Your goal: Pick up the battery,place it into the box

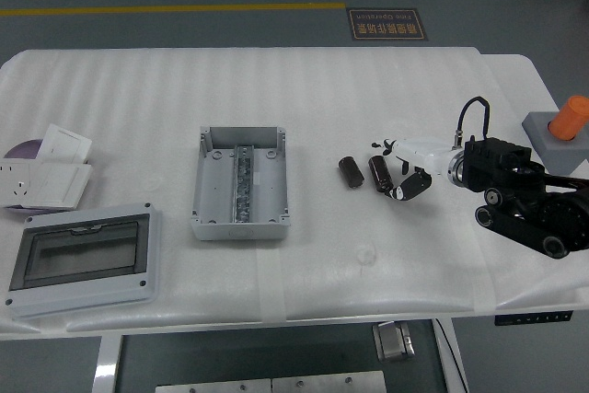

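Two batteries lie on the desk [368, 89], side by side, right of the open grey box [240, 183]. Both are dark cylinders, long axis roughly near-far, tops tilted slightly left. Left battery [350, 172] sits free, well clear of the box. Right battery [379, 173] lies just off the right robot hand [402, 168], white fingers [419, 147] past its far end, dark thumb at its near end. Can't tell if the robot hand is touching it; fingers partly spread, no firm grip visible. Box is upright, lid off, metal rail running along its length inside. Clear-window cover [83, 260] lies at the desk's near left; white socket plates [46, 172] behind it. Orange-handled part [561, 124] at far right. Floor sign [386, 24] has writing, too small to read.
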`<act>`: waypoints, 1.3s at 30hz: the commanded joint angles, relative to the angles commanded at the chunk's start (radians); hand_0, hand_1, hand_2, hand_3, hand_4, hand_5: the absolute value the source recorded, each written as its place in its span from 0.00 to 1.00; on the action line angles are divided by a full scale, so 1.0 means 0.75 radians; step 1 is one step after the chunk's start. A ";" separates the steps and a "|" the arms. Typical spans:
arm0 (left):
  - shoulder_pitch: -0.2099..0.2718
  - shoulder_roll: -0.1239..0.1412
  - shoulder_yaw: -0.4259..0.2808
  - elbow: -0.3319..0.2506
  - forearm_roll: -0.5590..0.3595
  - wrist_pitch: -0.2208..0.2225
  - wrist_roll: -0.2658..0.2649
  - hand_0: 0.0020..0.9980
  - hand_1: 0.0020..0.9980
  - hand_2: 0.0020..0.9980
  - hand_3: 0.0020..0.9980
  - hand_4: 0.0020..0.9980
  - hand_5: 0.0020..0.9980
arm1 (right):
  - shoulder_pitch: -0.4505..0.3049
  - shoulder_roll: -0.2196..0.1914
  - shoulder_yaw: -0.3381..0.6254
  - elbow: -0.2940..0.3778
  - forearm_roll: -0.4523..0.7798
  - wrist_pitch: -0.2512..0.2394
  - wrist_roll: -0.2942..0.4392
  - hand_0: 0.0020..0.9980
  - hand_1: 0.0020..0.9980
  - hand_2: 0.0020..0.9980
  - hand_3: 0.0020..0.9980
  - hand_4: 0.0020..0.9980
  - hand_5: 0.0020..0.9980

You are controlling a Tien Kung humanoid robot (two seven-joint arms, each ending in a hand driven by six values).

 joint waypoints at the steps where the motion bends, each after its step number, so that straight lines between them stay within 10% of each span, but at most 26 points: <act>1: 0.000 0.000 0.000 0.000 -0.001 0.000 0.000 0.62 0.67 0.61 0.62 0.67 0.31 | -0.002 0.001 -0.001 0.003 0.002 -0.001 0.000 0.45 0.58 0.79 0.86 0.47 0.15; 27: 0.016 -0.012 -0.030 -0.003 0.000 0.004 -0.008 0.62 0.67 0.61 0.62 0.67 0.31 | -0.033 -0.092 0.191 0.214 -0.026 -0.012 -0.027 0.44 0.58 0.71 0.74 0.35 0.09; 39: 0.031 -0.016 -0.005 0.015 -0.039 -0.011 -0.002 0.62 0.67 0.61 0.62 0.67 0.32 | -0.025 0.107 0.263 0.346 -0.069 -0.167 -0.071 0.44 0.58 0.71 0.75 0.45 0.14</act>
